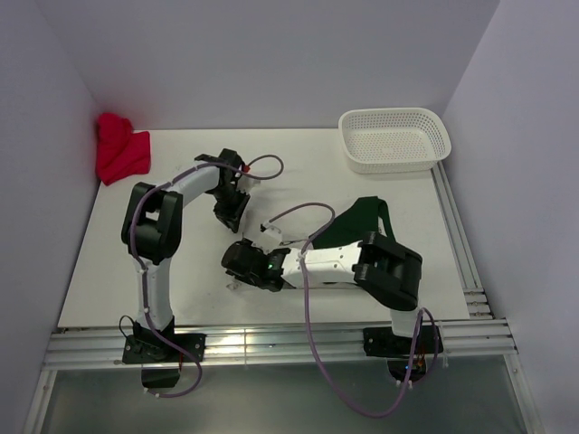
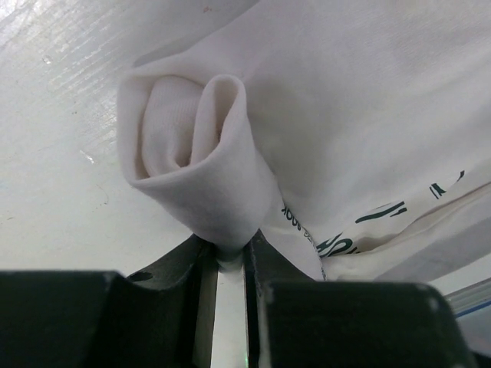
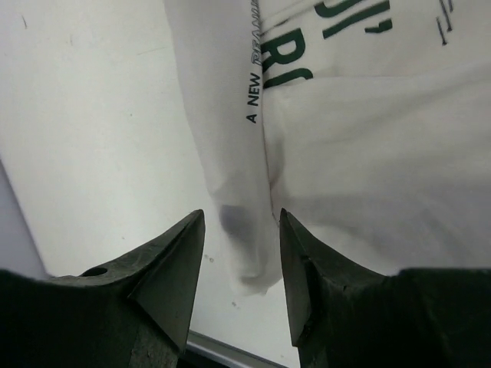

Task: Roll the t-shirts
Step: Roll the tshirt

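Left arm (image 1: pixel 152 226) and right arm (image 1: pixel 389 267) bending inward, left gripper (image 2: pixel 230 257) pinching nearly closed, right gripper (image 3: pixel 242 230) angling down, jaws standing apart

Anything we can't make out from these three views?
- green shirt: top view, the right arm covers most of it, so how it lies is hidden.
- white shirt: top view, lost against the table, outline unclear.
- lettering: wrist views, cut by frame edges, wording incomplete.
- right tool: open astride the shirt's rolled edge, contact not tellable.

White table (image 1: pixel 99 271) has a red cloth (image 1: pixel 120 149) back-left, basket (image 1: pixel 398 163) back-right, dark green shirt (image 1: pixel 362 217) and off-white shirt (image 2: pixel 345 115) mid-table.
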Motion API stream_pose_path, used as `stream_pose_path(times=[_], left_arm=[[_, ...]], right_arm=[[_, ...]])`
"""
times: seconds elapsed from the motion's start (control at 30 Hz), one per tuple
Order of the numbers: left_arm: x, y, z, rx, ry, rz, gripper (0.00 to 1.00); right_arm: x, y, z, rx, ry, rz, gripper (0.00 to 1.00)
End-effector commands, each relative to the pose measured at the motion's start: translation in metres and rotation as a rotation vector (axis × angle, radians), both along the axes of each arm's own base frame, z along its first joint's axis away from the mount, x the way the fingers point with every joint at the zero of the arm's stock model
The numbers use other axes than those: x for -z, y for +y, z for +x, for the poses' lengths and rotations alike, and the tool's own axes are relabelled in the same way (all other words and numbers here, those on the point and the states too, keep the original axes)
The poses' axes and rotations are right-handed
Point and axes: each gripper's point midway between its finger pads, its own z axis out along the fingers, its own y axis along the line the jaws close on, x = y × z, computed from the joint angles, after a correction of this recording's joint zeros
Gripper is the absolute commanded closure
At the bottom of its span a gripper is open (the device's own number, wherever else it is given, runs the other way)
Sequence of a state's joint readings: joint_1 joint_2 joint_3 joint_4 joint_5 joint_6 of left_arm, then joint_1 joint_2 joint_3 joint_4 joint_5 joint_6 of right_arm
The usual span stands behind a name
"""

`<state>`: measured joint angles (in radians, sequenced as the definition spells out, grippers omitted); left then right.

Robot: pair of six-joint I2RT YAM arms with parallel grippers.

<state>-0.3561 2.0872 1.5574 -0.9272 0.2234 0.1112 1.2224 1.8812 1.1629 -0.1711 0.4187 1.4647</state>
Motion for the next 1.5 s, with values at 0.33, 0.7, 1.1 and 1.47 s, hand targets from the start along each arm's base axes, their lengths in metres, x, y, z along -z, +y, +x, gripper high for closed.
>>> stream_pose_path(times=[0.33,0.7,1.1,1.47], left_arm=[[0.003,0.007,0.01,0.03,-0.069,0.149,0.78],[0.0,0.005,0.009,0.029,-0.07,0.16,0.77],[-0.001,0.001,0.008,0.038,-0.069,0.167,0.73],[-0.037,-0.016,0.023,0.061,-0.116,0.055,0.39]], right_arm=[[-0.025,-0.001,0.059,-0.012,-0.164,-0.39,0.5],[-0.011,-0.001,0.073,0.005,-0.177,-0.513,0.51],[0.017,0.0,0.064,-0.014,-0.125,-0.519,0.73],[0.025,-0.015,0.056,0.044,-0.09,-0.151,0.77]])
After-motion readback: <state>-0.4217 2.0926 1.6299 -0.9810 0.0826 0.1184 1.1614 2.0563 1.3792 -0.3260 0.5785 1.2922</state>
